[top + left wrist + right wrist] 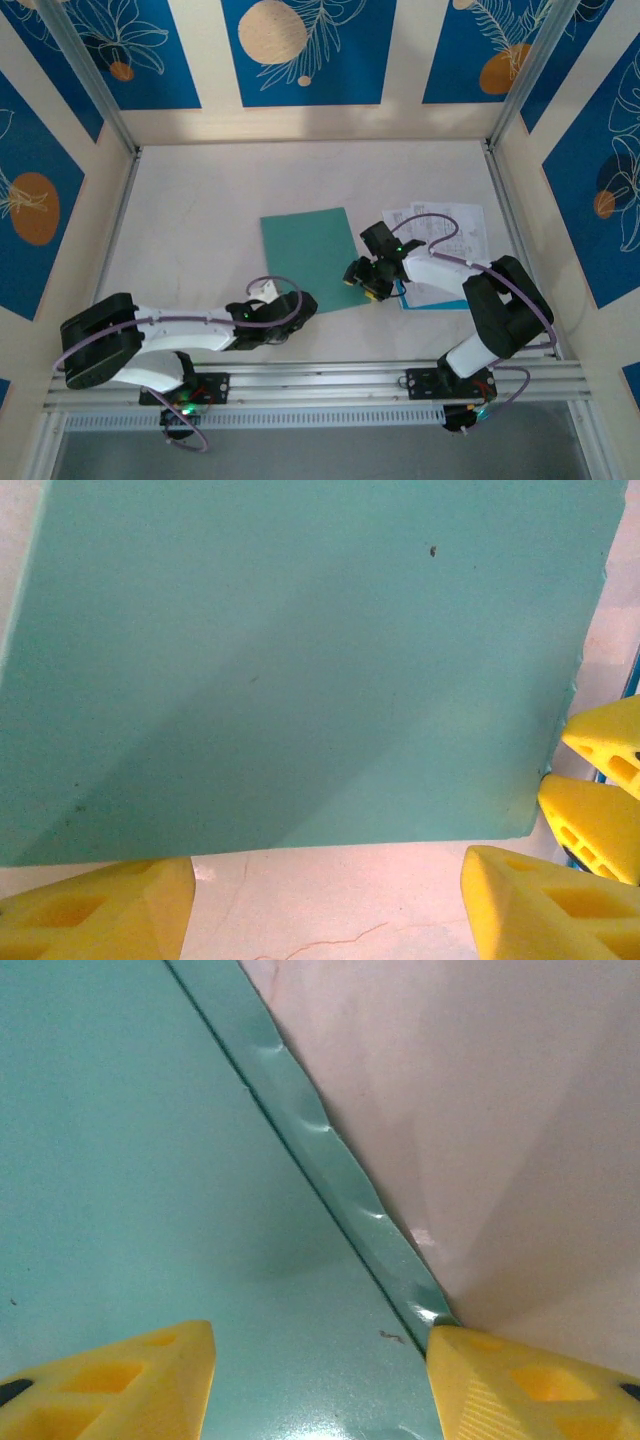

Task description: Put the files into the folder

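**Top external view**
- Folder (308,258): teal, closed, lying flat at mid-desk. Its long axis runs away from the arm bases, with the far end leaning slightly left.
- Files (445,228): white printed sheets, one with a blue edge, fanned out just right of the folder and partly under the right arm.
- Left pincer (313,302): at the folder's near left corner.
- Right pincer (365,280): at the folder's near right edge, between folder and files.
- Desk (200,220): pale and matte.
- Walls (300,50): cream, with blue panels showing white leaf outlines and orange and beige discs.
- Frame posts (90,80): aluminium, in the far corners.
- Rail (320,378): aluminium, along the near edge, carrying both bases.

**Left wrist view**
- The folder's near short edge lies across the frame; the cover is plain with a few specks.
- Left pincer: yellow fingers (90,910) are spread wide over bare desk just short of that edge, holding nothing.
- The right pincer's yellow fingers sit at the folder's right corner.

**Right wrist view**
- The folder's long edge, a wrinkled strip, runs diagonally, with cover to the left and bare desk to the right.
- Right pincer: spread wide, one finger above the cover and the other at the edge; nothing is gripped.
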Available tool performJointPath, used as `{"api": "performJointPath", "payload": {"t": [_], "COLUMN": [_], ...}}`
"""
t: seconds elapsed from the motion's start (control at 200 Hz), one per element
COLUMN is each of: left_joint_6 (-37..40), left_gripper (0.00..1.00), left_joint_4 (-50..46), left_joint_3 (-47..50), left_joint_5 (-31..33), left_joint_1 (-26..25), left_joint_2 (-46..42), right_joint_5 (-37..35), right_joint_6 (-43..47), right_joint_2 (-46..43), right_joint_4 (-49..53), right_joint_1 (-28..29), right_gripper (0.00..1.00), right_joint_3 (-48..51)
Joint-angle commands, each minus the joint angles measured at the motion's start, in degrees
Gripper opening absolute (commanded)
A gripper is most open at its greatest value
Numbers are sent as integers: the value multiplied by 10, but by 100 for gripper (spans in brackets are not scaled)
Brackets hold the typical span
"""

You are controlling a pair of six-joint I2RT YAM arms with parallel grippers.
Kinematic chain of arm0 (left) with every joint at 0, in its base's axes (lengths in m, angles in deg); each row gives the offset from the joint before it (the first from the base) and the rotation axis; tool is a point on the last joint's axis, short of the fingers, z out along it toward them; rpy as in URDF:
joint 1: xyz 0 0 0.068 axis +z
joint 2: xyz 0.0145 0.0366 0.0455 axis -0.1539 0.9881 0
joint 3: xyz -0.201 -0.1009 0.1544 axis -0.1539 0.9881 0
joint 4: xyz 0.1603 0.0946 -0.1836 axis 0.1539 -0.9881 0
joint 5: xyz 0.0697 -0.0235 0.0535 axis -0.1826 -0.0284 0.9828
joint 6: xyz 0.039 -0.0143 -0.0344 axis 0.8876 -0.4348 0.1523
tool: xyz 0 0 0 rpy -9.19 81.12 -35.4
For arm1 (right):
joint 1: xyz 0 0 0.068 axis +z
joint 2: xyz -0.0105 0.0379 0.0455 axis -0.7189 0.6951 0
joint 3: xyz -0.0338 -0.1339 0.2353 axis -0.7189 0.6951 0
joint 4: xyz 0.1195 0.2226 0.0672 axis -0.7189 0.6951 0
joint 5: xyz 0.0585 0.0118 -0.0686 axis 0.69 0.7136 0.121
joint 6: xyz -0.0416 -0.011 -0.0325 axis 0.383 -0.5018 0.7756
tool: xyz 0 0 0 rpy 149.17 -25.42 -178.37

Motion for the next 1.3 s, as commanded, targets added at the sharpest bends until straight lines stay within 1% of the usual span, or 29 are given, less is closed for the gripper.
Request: {"api": "performJointPath", "payload": {"t": [0.0, 0.1, 0.24, 0.46, 0.595, 0.735, 0.81, 0.93, 1.1, 1.2, 1.295], "left_joint_6": [12, 14, 10, -21, -32, -32, -33, -37, -35, -34, -34], "left_gripper": [71, 71, 71, 67, 65, 60, 54, 53, 51, 44, 42], "left_joint_4": [-12, -3, 36, 152, 185, 227, 249, 276, 342, 391, 437], "left_joint_3": [-1, -3, 3, 49, 63, 71, 75, 79, 89, 95, 101], "left_joint_5": [3, -1, 1, 8, 23, 48, 58, 73, 93, 103, 111], "left_joint_1": [7, 7, 8, 13, 15, 16, 16, 16, 16, 16, 15], "left_joint_2": [-8, -5, 4, 23, 32, 40, 45, 54, 72, 92, 111], "right_joint_5": [1, 1, 11, 21, 25, 30, 33, 43, 59, 64, 68], "right_joint_6": [-7, -8, -13, -27, -37, -44, -45, -47, -50, -49, -47], "right_joint_2": [14, 8, 6, 5, 7, 7, 8, 12, 21, 23, 26], "right_joint_4": [-2, -2, -6, -9, -15, -24, -27, -40, -55, -58, -59], "right_joint_1": [-1, 0, 2, 15, 25, 28, 27, 24, 16, 13, 11], "right_gripper": [60, 60, 60, 60, 60, 60, 60, 60, 60, 60, 60], "right_joint_3": [23, 29, 35, 43, 48, 57, 58, 67, 77, 77, 77]}}
